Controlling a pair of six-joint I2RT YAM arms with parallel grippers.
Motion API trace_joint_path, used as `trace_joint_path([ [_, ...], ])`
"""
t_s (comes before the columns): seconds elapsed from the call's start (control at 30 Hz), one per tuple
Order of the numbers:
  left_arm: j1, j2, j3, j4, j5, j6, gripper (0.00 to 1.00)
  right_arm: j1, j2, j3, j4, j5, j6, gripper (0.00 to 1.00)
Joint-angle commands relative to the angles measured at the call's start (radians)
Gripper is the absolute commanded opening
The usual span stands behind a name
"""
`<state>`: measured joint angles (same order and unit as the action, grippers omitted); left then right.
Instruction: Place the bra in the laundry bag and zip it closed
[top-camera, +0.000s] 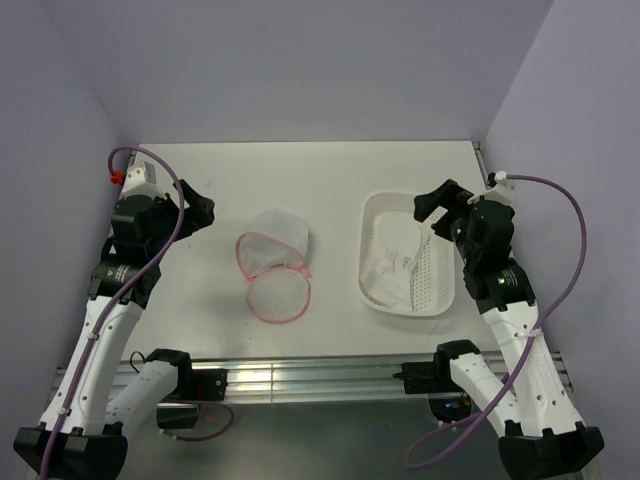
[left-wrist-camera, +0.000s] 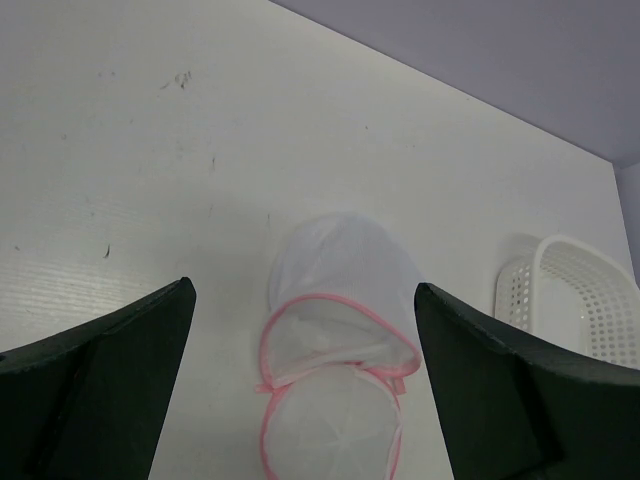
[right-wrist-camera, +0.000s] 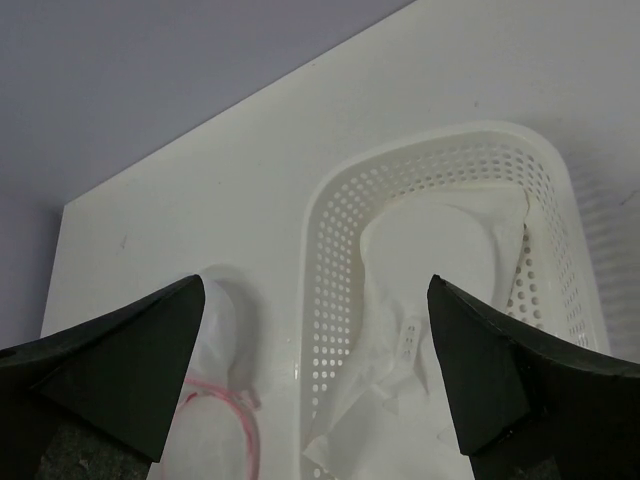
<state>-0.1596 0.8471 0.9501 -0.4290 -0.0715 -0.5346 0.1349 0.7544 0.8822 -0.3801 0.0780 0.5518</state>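
Observation:
The white bra (top-camera: 392, 262) lies crumpled inside the white perforated basket (top-camera: 440, 290) at the right; it also shows in the right wrist view (right-wrist-camera: 430, 300). The mesh laundry bag (top-camera: 273, 262) with pink rims lies on its side mid-table, its round lid flap open toward the front; it also shows in the left wrist view (left-wrist-camera: 338, 345) and at the right wrist view's lower left (right-wrist-camera: 215, 420). My left gripper (top-camera: 200, 212) is open and empty, left of the bag and above the table. My right gripper (top-camera: 432, 212) is open and empty, above the basket's far right edge.
The white table (top-camera: 300, 180) ends at purple walls on the back, left and right. A metal rail (top-camera: 300, 375) runs along the near edge. The basket also shows at the right of the left wrist view (left-wrist-camera: 570, 300).

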Motion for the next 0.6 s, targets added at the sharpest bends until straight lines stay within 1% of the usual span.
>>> trace_joint_path([
  [0.0, 0.003, -0.014, 0.004, 0.041, 0.021, 0.021, 0.99, -0.003, -0.001, 0.050, -0.005, 0.028, -0.013, 1.00],
  [0.3, 0.003, -0.013, 0.003, 0.042, 0.022, 0.019, 0.99, -0.003, 0.045, 0.081, -0.080, 0.046, -0.024, 1.00],
  [0.37, 0.003, -0.013, 0.004, 0.042, 0.024, 0.019, 0.99, -0.003, 0.060, 0.075, -0.098, 0.019, -0.030, 1.00],
  [0.4, 0.003, -0.011, 0.006, 0.042, 0.024, 0.018, 0.99, -0.001, 0.065, 0.067, -0.101, -0.030, -0.026, 1.00],
  [0.47, 0.003, -0.011, 0.006, 0.042, 0.026, 0.018, 0.99, 0.003, 0.077, 0.031, -0.099, -0.078, -0.012, 1.00],
  [0.5, 0.003, -0.013, 0.006, 0.039, 0.026, 0.018, 0.99, 0.011, 0.079, -0.010, -0.089, -0.139, -0.006, 1.00],
  [0.57, 0.003, -0.013, 0.004, 0.041, 0.024, 0.016, 0.99, 0.035, 0.089, -0.048, -0.071, -0.142, 0.006, 1.00],
])
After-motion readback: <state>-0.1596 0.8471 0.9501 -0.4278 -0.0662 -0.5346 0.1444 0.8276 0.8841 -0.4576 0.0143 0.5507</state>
